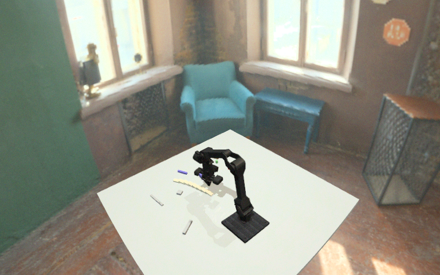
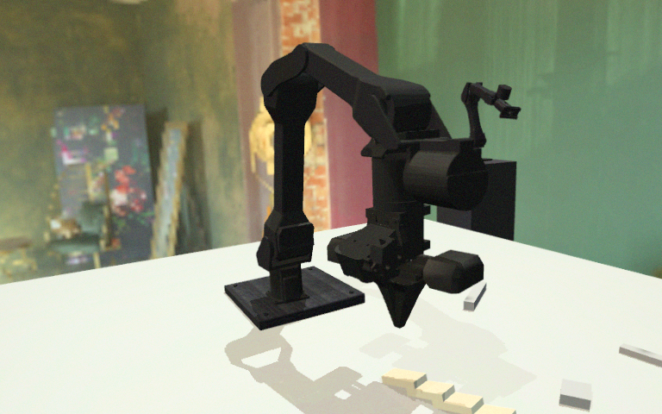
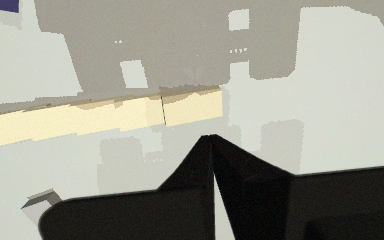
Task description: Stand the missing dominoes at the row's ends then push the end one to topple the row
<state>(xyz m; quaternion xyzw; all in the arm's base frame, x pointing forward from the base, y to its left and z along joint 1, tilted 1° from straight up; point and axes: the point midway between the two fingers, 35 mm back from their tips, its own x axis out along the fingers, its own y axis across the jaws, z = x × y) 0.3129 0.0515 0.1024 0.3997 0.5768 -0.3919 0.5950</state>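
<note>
The cream dominoes lie toppled in one slightly curved row, each leaning on or overlapping its neighbour like steps. None is seen standing; in the exterior view the lower frame edge cuts off the far part of the row. My gripper is shut and empty, pointing down. Its tips are above the table, close beside the end of the row nearest the arm's base, and apart from the dominoes in the wrist view.
On the white table lie a small grey block, a grey bar, another grey bar and a purple bar. A purple thing and a small green thing show near the arm.
</note>
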